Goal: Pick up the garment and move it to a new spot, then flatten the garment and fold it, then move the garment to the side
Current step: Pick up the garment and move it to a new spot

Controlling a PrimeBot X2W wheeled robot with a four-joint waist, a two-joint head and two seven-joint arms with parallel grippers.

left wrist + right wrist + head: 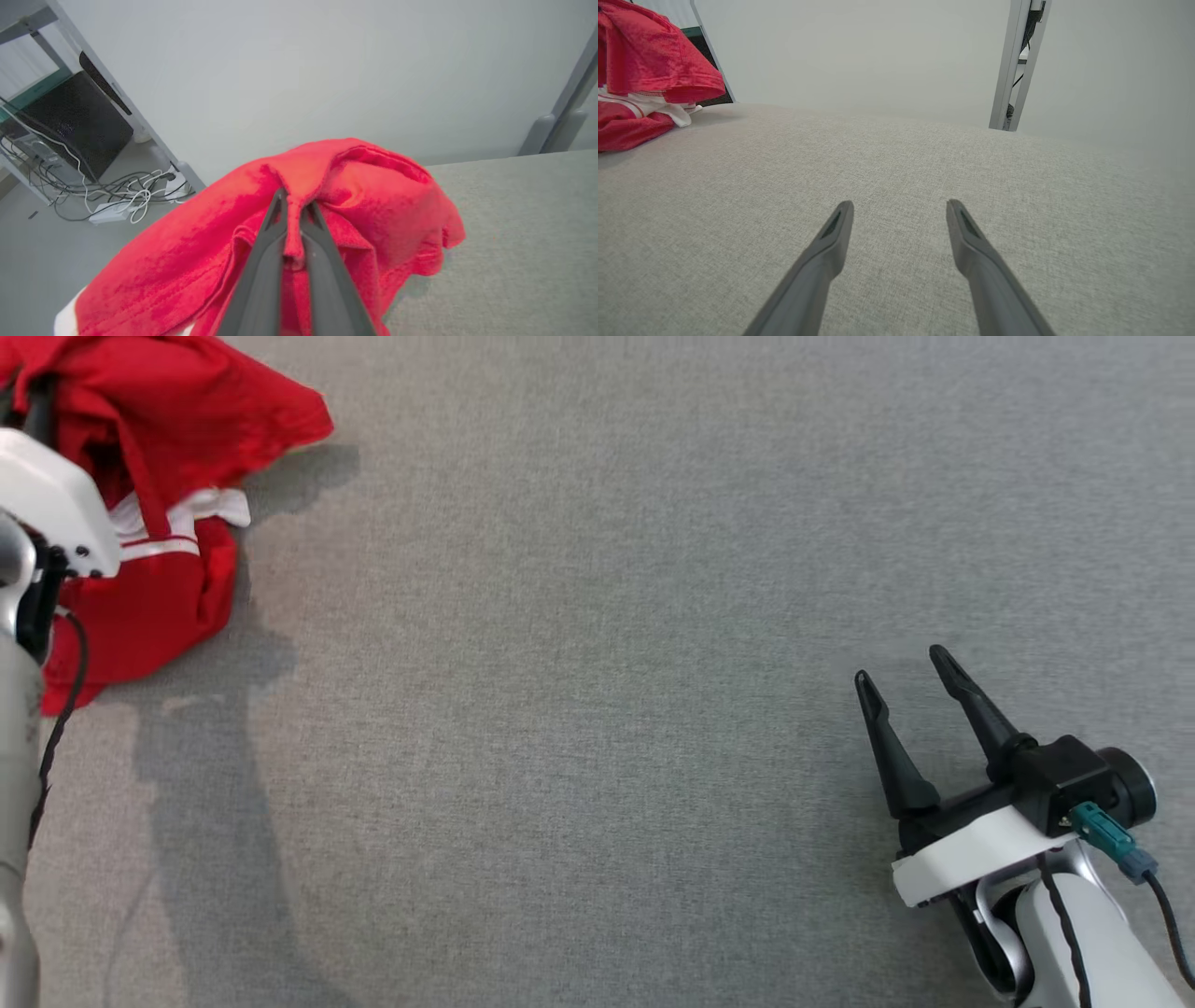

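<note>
My left gripper (295, 198) is pressed together on a ridge of the red garment (373, 196). The cloth sits pinched between both fingers (261, 261) near their tips. The rest of the fabric bunches around and below them.

In the head view the garment (168, 420) is crumpled at the far left corner of the grey table (597, 709), red with white trim (201, 509). My left wrist housing (51, 499) covers part of it. Its lower part rests on the table. The right wrist view shows an upper flap (654, 56) held up over that heap.

My right gripper (901, 668) is spread wide with nothing between the fingers. It is low over bare table at the near right, well apart from the garment. In its own view the fingertips (847, 210) point across the cloth-covered top, with the garment far off at upper left.

Past the table edge, cables and a power strip (117, 205) lie on the floor beside a dark box (79, 121).
</note>
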